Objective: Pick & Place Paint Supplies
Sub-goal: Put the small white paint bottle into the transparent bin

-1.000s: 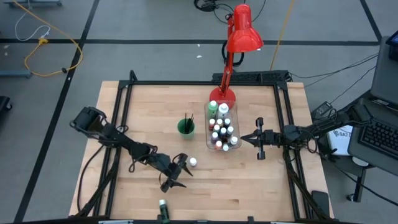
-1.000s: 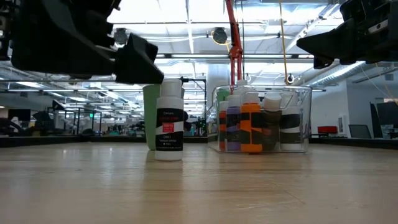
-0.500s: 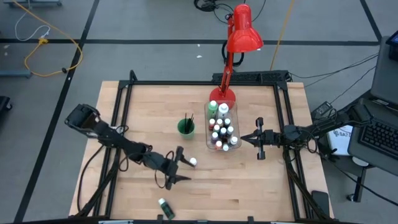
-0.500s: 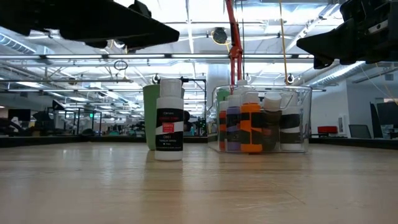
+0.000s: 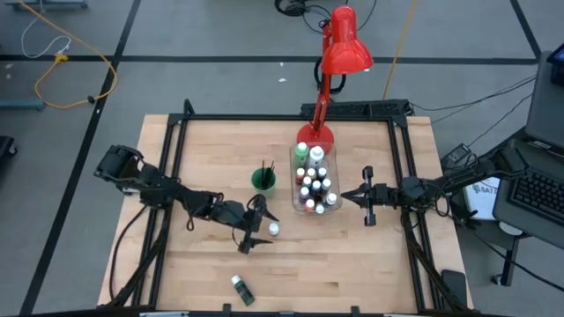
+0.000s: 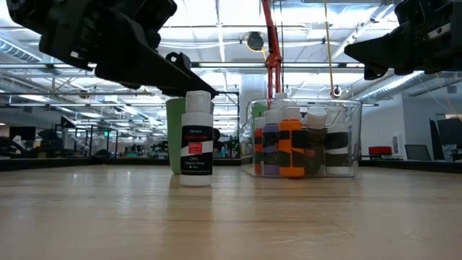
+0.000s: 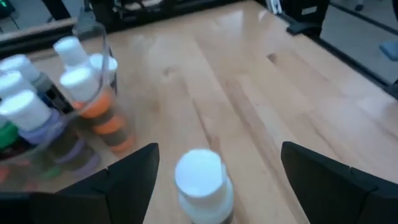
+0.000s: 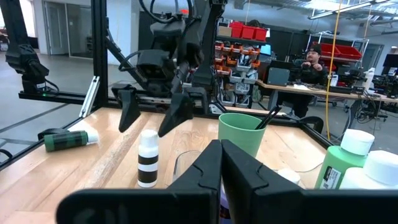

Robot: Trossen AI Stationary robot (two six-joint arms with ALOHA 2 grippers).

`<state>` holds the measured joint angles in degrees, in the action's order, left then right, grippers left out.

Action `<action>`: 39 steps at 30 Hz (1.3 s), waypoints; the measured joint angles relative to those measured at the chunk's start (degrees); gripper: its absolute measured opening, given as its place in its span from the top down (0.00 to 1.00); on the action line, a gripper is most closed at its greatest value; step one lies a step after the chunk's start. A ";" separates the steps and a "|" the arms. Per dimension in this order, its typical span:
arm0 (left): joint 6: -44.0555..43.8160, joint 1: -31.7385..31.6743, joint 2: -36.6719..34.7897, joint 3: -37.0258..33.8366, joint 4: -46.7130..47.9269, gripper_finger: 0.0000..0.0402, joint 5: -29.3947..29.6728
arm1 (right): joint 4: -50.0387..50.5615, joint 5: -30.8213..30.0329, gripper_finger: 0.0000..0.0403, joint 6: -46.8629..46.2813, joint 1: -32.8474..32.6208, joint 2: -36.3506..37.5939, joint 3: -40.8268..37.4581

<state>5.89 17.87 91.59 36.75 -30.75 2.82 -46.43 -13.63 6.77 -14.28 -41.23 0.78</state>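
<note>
Wooden desk (image 5: pixel 211 167) planks carry one upright white-capped paint bottle (image 5: pixel 274 229), standing alone beside the green cup (image 5: pixel 263 181) and the clear bin (image 5: pixel 315 181) packed with other bottles. Since a second ago the left gripper (image 5: pixel 254 226) has swung back from the desk's front and now straddles that bottle's cap, jaws wider apart than before and not touching it. A dark green bottle (image 5: pixel 240 288) lying at the front edge has rolled slightly. Beside the bin, the right gripper (image 5: pixel 345 195) hangs unmoved, jaws together.
</note>
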 joint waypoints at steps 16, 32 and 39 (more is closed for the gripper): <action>-4.35 0.04 0.04 0.00 0.18 0.15 4.58 | 0.01 0.00 0.99 0.12 0.00 0.01 0.00; -9.07 -0.55 0.04 0.00 3.31 0.15 3.73 | -0.03 -0.01 0.99 0.01 0.02 -0.01 0.00; -10.95 -2.26 0.04 0.00 3.42 0.15 3.21 | -0.03 -0.01 0.99 0.06 0.01 0.01 0.00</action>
<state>-5.06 15.60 91.64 36.75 -27.33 6.03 -46.45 -13.63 6.83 -14.26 -41.21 0.78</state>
